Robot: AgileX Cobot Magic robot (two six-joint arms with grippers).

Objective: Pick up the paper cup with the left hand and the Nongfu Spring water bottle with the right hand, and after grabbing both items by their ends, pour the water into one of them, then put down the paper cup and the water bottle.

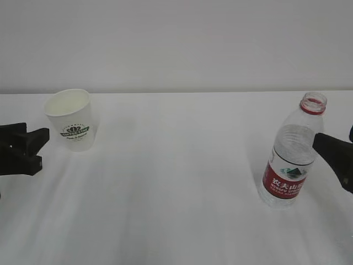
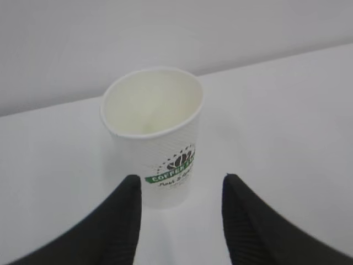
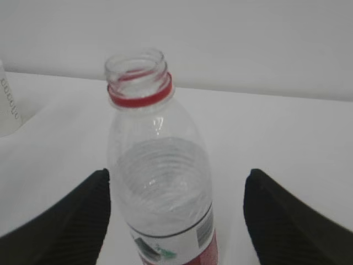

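Claws flank a white tabletop from both edges. At far left, the left claw stands open just beside the paper cup, not touching it; the wrist view shows its black fingers parted either side of the cup's base. The cup stands upright near the back left, mouth up, long axis vertical: white, tapered, smooth-sided, with a rolled rim and a green-and-dark round logo facing forward. At right, the Nongfu Spring water bottle stands upright, uncapped mouth up: clear ribbed plastic, red neck ring, red label with white characters, water filling it to about shoulder height. The right claw gapes wide, fingers either side of the bottle, ungripped.
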